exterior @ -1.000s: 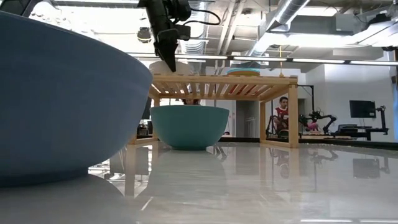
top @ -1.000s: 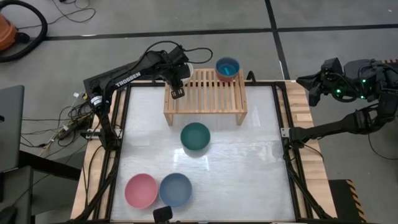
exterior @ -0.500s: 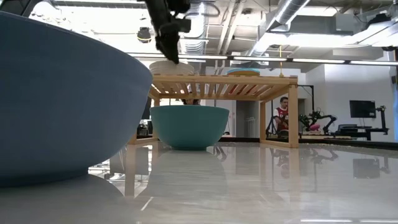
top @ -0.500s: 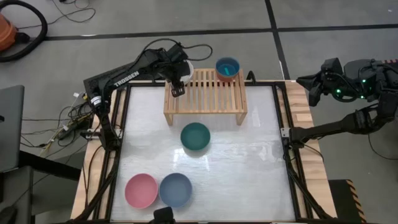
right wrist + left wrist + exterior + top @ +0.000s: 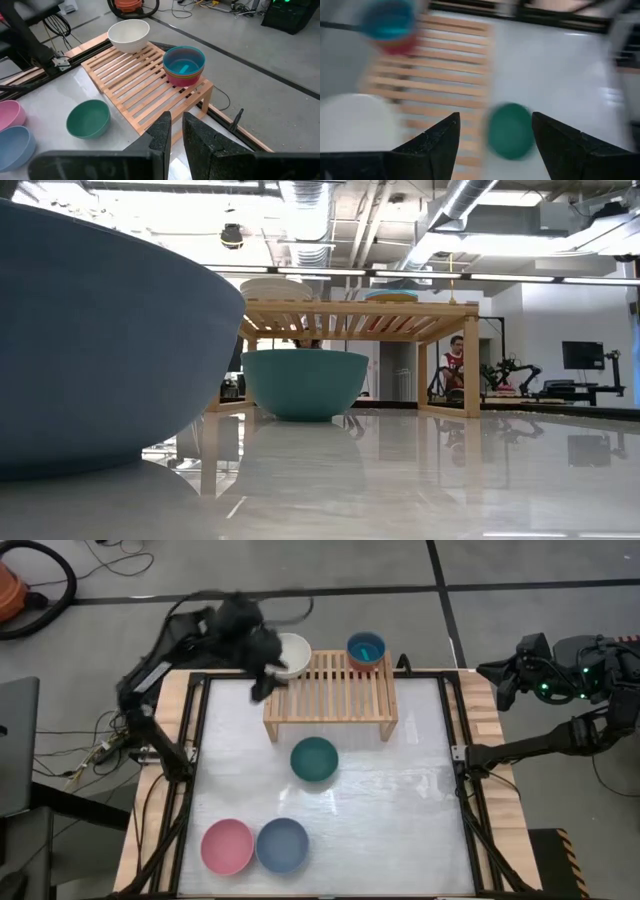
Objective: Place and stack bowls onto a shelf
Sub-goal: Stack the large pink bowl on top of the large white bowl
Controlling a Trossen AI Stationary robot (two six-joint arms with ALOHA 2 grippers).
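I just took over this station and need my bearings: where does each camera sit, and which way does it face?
High: overhead, straight down on the shelf; both arms show.
Low: table height, looking level under the shelf past the slate blue bowl; no arm shows.
Left wrist: above the shelf, past the open left gripper, on the dark green bowl.
Right wrist: off the table, over the right gripper.
All four share the cream bowl.

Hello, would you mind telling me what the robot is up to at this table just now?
It is putting bowls on the wooden shelf. The cream bowl sits on the shelf's back left corner, and the left gripper, open and empty, is beside it. A stack of small bowls with a teal one on top stands at the shelf's other back corner. The dark green bowl, pink bowl and slate blue bowl wait on the table. The right gripper is parked off the table's right edge.
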